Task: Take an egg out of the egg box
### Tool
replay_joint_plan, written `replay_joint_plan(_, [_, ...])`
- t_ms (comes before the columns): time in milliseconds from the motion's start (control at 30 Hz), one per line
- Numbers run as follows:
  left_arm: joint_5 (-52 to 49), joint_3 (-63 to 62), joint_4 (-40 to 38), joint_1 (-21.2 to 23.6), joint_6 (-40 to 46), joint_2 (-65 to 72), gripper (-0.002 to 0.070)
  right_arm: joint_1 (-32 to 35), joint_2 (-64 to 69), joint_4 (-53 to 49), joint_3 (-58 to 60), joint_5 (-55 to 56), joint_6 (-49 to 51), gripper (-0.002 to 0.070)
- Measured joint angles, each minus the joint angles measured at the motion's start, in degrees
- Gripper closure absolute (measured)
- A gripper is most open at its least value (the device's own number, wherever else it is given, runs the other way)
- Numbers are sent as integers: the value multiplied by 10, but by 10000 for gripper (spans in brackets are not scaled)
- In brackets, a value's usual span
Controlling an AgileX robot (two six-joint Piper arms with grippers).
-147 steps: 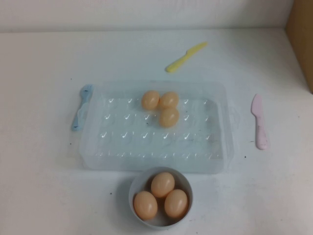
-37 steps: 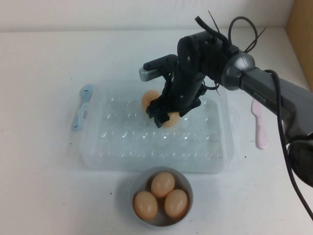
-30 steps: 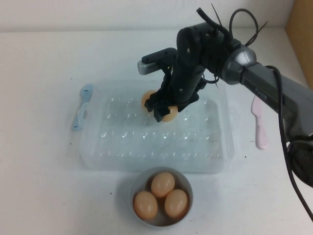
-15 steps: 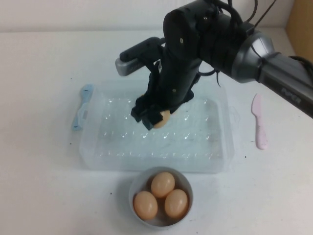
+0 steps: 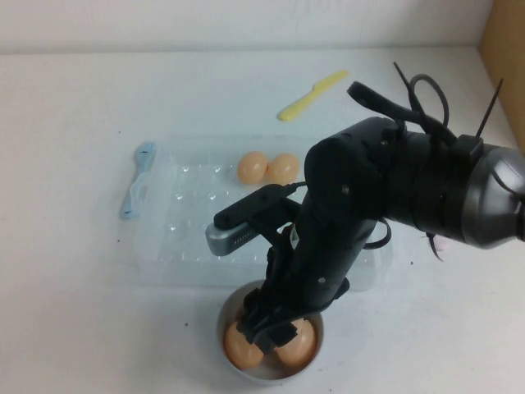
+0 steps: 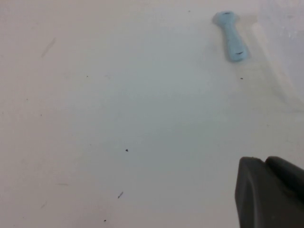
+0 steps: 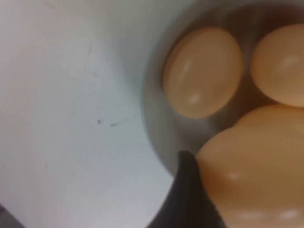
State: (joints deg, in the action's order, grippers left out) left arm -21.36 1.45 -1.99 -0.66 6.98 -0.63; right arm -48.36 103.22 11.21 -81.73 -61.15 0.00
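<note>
We see the egg [image 7: 256, 161] most clearly in the right wrist view, a large peach-tan shape filling the near corner, pressed against a dark finger [image 7: 190, 199] of the right gripper [image 5: 271, 324], whose fingers are clenched on it. From the high view the egg itself is hidden behind the arm's dark body; only the gripper tip shows, hanging over the small grey bowl [image 5: 232, 305] at the near edge of the bench [image 5: 66, 312]. Inside the bowl we can make out two eggs [image 7: 203, 71] below the held one in the wrist view; a third may lie under it, but we cannot tell. In the high view the bowl's eggs are partly covered by the fingers.

The egg box [image 5: 176, 238] lies just beyond the bowl, its right half hidden by the arm. Two eggs [image 5: 267, 167] sit touching in its far row.

A blue utensil [image 5: 137, 179] lies beside the box's left edge, and a yellow plastic knife [image 5: 312, 94] lies beyond it.

The left gripper [image 6: 270, 192] shows only as a dark corner in its own wrist view above bare bench, so we cannot tell how its fingers stand.
</note>
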Motion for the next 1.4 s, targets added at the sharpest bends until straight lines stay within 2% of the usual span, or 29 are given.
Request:
replay_joint_plan(300, [0,0,0,0,0,0,678,0,24,10,5,51,0,225])
replay_joint_plan(500, [0,0,0,0,0,0,678,0,27,10,5,52,0,127])
replay_joint_plan(700, [0,0,0,0,0,0,678,0,16,10,5,49,0,111])
replay_joint_plan(800, [0,0,0,0,0,0,678,0,-10,3,6,51,10,164])
replay_joint_plan(833, [0,0,0,0,0,0,679,0,-20,-4,7,53,15,202])
replay_joint_plan(900, [0,0,0,0,0,0,678,-1,-48,-22,15,64,26,308])
replay_joint_plan(1033, [0,0,0,0,0,0,678,-15,-132,-69,79,125,73,581])
replay_joint_plan(1100, [0,0,0,0,0,0,678,-23,-180,-84,130,174,99,640])
replay_joint_plan(1300, [0,0,0,0,0,0,679,-32,-342,-104,314,369,158,687])
replay_joint_plan(1400, [0,0,0,0,0,0,678,-32,-407,-105,368,417,162,691])
